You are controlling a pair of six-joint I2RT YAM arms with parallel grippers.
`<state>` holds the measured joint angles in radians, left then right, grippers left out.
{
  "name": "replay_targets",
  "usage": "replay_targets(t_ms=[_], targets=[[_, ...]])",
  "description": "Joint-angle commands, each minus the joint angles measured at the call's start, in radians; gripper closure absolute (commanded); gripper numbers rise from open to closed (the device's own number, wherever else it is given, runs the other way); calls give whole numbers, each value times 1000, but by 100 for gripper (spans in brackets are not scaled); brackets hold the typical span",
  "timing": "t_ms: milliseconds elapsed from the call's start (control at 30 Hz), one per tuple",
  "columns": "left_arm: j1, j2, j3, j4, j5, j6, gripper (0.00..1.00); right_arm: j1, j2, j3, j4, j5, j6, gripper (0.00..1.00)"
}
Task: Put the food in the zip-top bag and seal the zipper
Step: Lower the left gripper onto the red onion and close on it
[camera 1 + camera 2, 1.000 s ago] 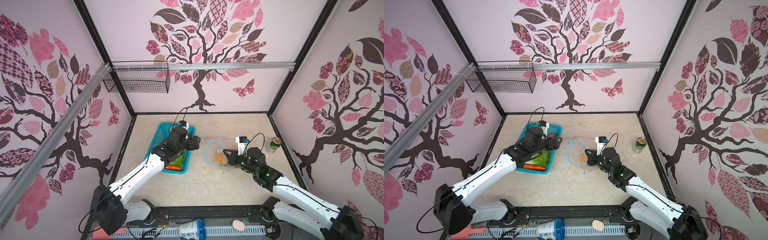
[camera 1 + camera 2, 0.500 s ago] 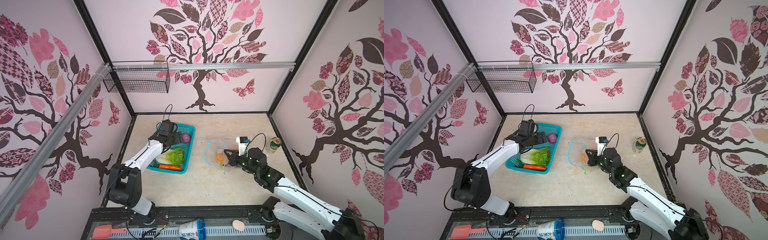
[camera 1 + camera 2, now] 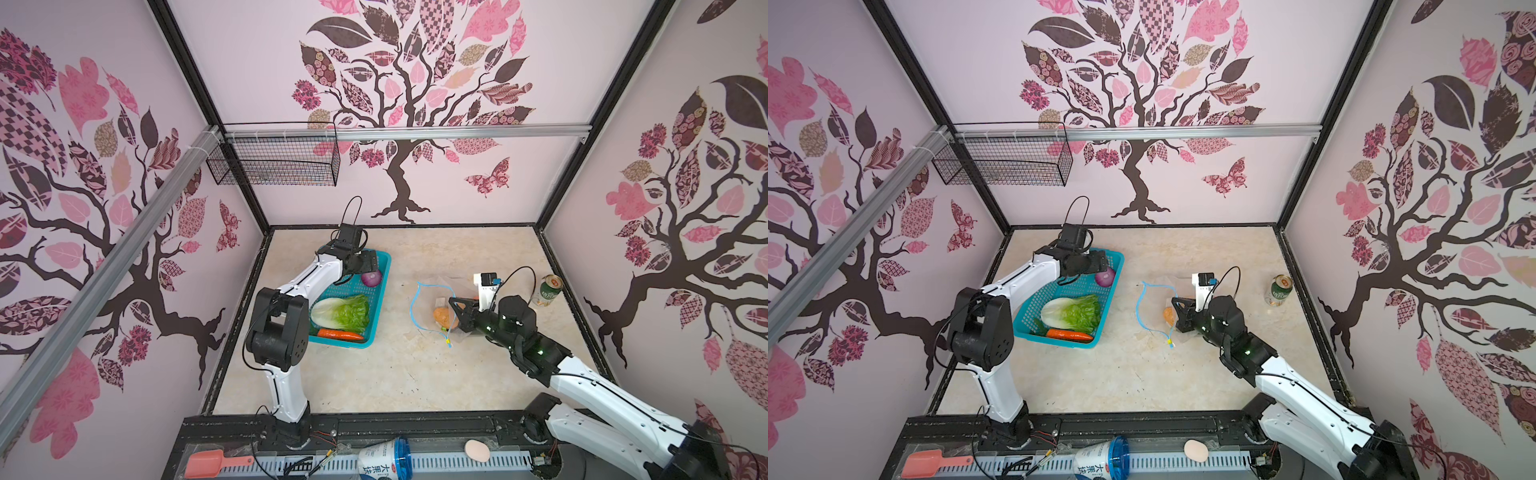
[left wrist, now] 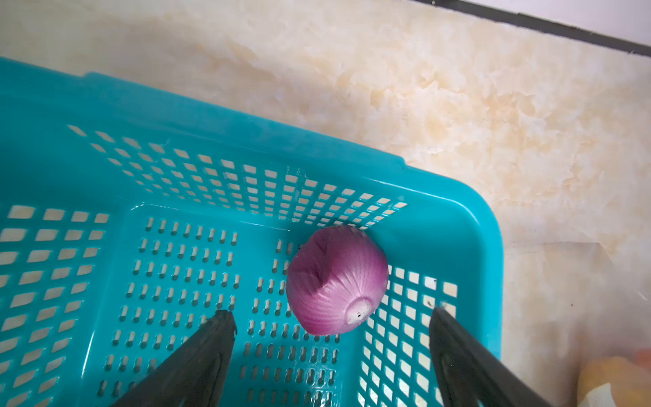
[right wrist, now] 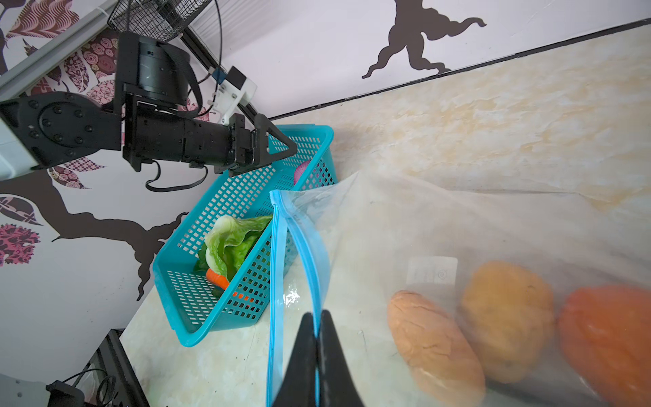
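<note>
A purple onion point(image 4: 336, 282) lies in the far corner of the teal basket point(image 4: 454, 211). My left gripper point(image 4: 331, 312) is open, and the onion sits just ahead of its fingertips point(image 4: 208, 349), untouched. In both top views this gripper point(image 3: 371, 262) hovers by the onion point(image 3: 371, 277). Lettuce point(image 3: 345, 311) and a carrot point(image 3: 338, 333) lie nearer in the basket. The clear zip-top bag point(image 5: 458, 225) lies on the table with tan potatoes point(image 5: 435, 345) and an orange pumpkin point(image 5: 606, 338) inside. My right gripper point(image 5: 316, 319) is shut on the light-blue zipper point(image 5: 310, 253) edge, holding the mouth open.
A green drink can point(image 3: 547, 291) stands at the right beside the wall. A black wire basket point(image 3: 274, 160) hangs on the rail at the back left. On the front ledge lie a pale egg point(image 3: 477, 450), a cup point(image 3: 384, 459) and a coral scoop point(image 3: 216, 463).
My left arm has folded back and its gripper has dropped to the basket's far corner, uncovering the onion; its jaws stand a little wider. The right arm and bag have not moved.
</note>
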<state>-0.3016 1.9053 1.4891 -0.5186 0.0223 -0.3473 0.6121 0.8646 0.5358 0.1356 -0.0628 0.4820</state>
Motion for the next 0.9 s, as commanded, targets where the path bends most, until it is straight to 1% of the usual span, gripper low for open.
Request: replay_targets(t_ms=[0,33,167,367,633,867], targets=[[-2,47,67,-52,19,24,10,0,-16,54,-10,16,-20,100],[-3,58,71,-46,19,20,6,-1,-18,56,-11,18,-19,100],[-4,89,77,-22,26,7,5,0,-20,55,-17,24,-15,100],[-16,139,97,-33,29,20,6,0,-20,58,-21,31,-11,100],[-25,195,113,-63,-45,50,6,0,-21,60,-29,35,-12,100],[-25,224,135,-68,-55,58,7,0,-16,67,-30,35,-13,100]])
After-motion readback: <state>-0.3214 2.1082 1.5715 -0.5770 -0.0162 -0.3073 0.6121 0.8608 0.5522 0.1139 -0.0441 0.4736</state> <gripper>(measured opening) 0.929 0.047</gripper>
